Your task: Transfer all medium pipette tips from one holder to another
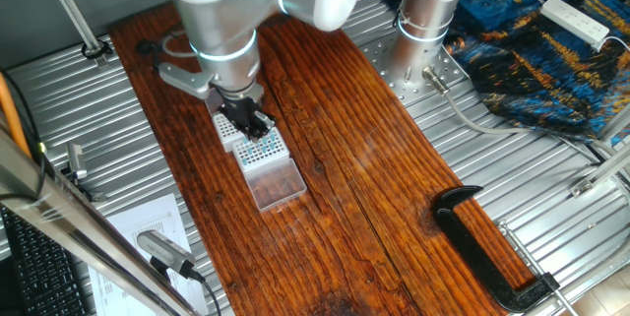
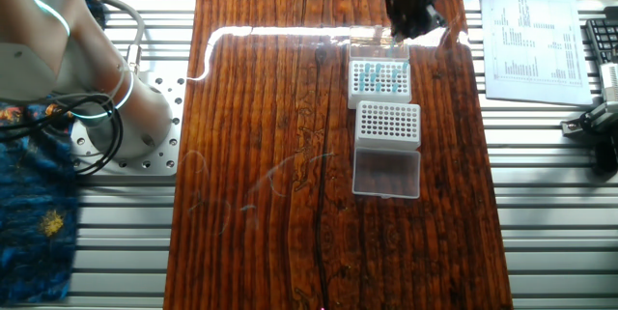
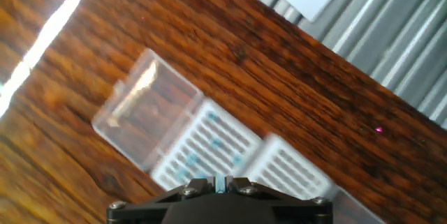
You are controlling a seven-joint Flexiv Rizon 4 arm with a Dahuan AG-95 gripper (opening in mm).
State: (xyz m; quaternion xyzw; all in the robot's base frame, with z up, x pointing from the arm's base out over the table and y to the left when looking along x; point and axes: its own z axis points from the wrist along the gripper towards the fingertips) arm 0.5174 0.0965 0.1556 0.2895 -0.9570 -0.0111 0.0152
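Two white holders sit end to end on the wooden table. In the other fixed view, the far holder (image 2: pixel 379 80) carries medium pipette tips (image 2: pixel 372 78) with teal-blue tops. The near holder (image 2: pixel 388 124) has a clear lid (image 2: pixel 386 173) folded open beside it. In the blurred hand view, blue dots (image 3: pixel 215 144) also show in the holder (image 3: pixel 206 147) beside the lid (image 3: pixel 143 116). My gripper (image 3: pixel 225 181) hangs just above the holders (image 1: pixel 264 151). It is shut on a thin teal-blue tip that shows between the fingers. In one fixed view the tip is hard to make out.
A black clamp (image 1: pixel 492 247) lies at the table's near right corner. Printed paper sheets (image 2: pixel 531 35) lie on the metal surface beside the table. The arm's base (image 1: pixel 428 21) stands at the far side, next to a blue patterned cloth (image 1: pixel 551 50).
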